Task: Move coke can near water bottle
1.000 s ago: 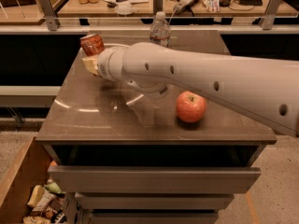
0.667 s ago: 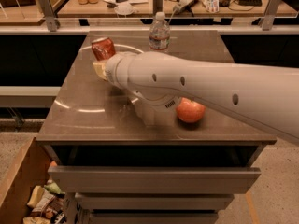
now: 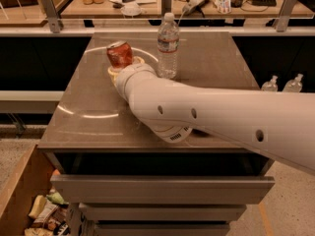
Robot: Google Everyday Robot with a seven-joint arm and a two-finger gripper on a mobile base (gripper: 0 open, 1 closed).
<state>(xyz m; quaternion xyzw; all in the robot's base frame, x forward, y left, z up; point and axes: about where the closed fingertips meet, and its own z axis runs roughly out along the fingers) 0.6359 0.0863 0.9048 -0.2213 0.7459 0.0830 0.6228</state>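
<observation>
Claw (image 3: 121, 69) clamped on the can (image 3: 119, 54), as I read it | can: orange-red, silver top, leaning slightly | over the far tabletop (image 3: 221, 58), near the clear white-capped bottle (image 3: 168, 45), not touching

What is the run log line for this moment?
gripper: over table, jaws shut on coke can | coke can: beside water bottle, not touching | water bottle: upright on table
</observation>
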